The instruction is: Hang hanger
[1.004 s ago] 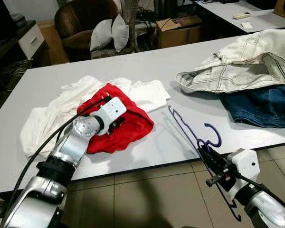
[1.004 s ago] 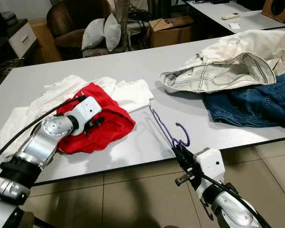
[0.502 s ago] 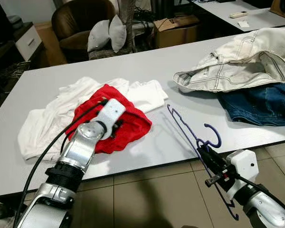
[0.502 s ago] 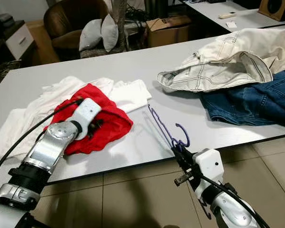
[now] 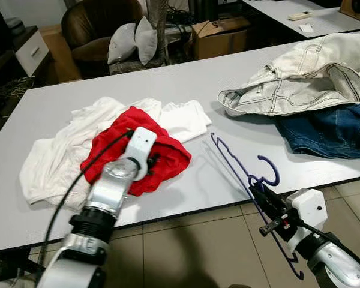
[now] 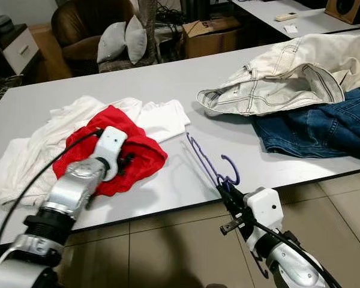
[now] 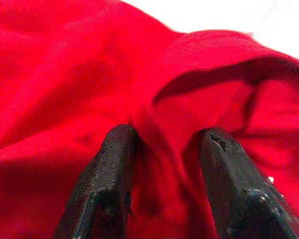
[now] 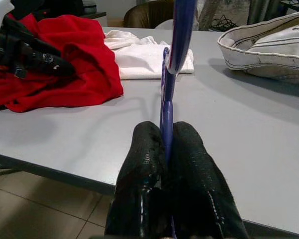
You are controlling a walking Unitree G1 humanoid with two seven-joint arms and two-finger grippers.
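A thin purple hanger (image 5: 239, 163) lies slanted over the front edge of the grey table (image 5: 186, 84), its hook (image 5: 270, 171) near the edge. My right gripper (image 5: 259, 195) is shut on the hanger's wire just off the table edge; the wrist view shows the purple wire (image 8: 177, 30) pinched between both fingers (image 8: 144, 149). My left gripper (image 5: 153, 162) is pushed down into a crumpled red garment (image 5: 171, 157). Its fingers (image 7: 114, 149) stand apart with a fold of red cloth (image 7: 65, 74) between them.
White clothes (image 5: 54, 162) lie under and around the red garment. Pale jeans (image 5: 306, 78) and blue jeans (image 5: 330, 129) are piled at the table's right. Behind the table stand a brown armchair (image 5: 90, 30) with pillows (image 5: 132, 39) and a cardboard box (image 5: 222, 33). Tiled floor (image 5: 186, 252) lies below.
My left forearm has swung round to point more straight ahead, while its gripper stays on the red garment. The right gripper and the hanger have not moved.
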